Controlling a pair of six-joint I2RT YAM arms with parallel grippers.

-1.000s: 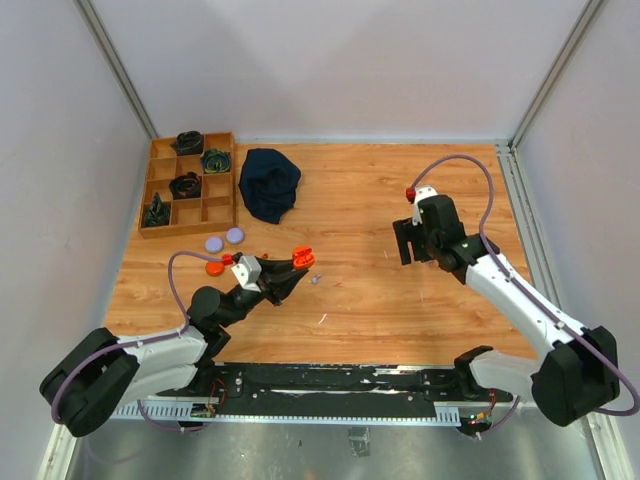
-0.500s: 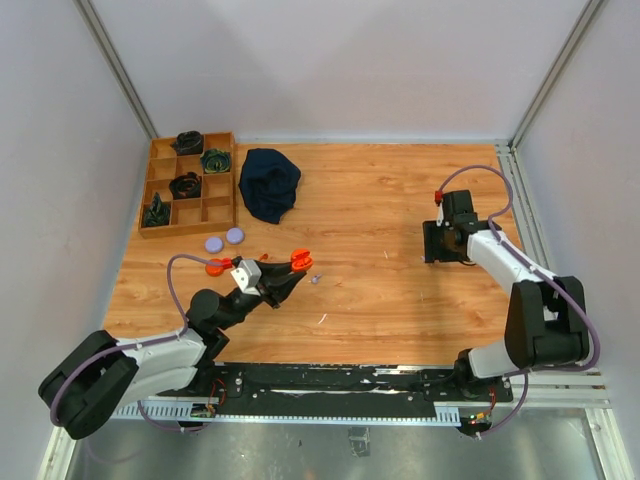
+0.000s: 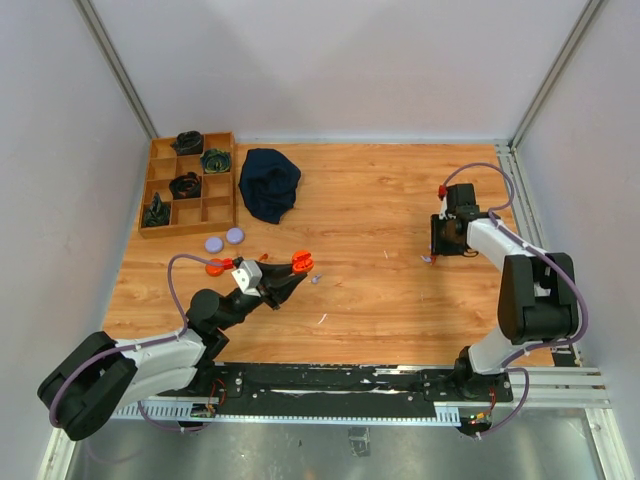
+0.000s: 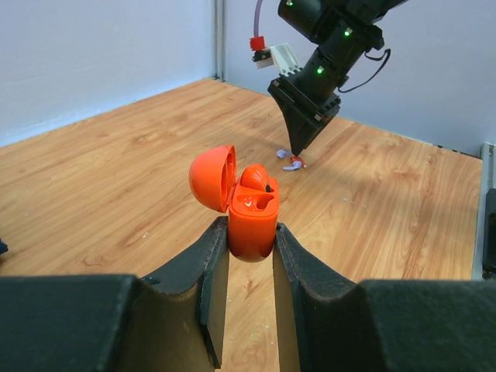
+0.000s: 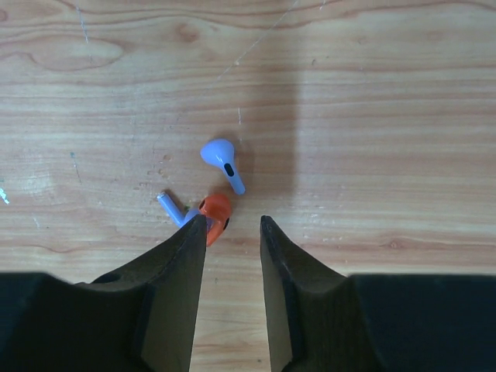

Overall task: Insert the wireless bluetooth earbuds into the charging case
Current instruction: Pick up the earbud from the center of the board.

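Note:
My left gripper (image 4: 250, 242) is shut on the lower body of the orange charging case (image 4: 253, 218). The case stands upright with its lid hinged open to the left; from above, the charging case (image 3: 300, 260) sits left of centre. Two earbuds lie on the wood at the right: a lavender earbud (image 5: 223, 161) and an orange earbud (image 5: 215, 216) with a lavender stem. My right gripper (image 5: 232, 225) points down just short of them, its jaws a narrow gap apart over bare wood. Its left fingertip (image 5: 195, 226) touches the orange earbud. The earbuds (image 4: 293, 162) also show below the right gripper (image 4: 303, 145).
A wooden compartment tray (image 3: 222, 182) holding dark coiled items stands at the back left, a dark blue cloth (image 3: 270, 183) beside it. Two lavender discs (image 3: 225, 239) and an orange disc (image 3: 214, 267) lie near the left arm. A tiny lavender bit (image 3: 316, 279) lies by the case.
My right arm has swung right and dropped its tip to the table at the two earbuds, and its jaws have narrowed. The left arm has kept still with the case.

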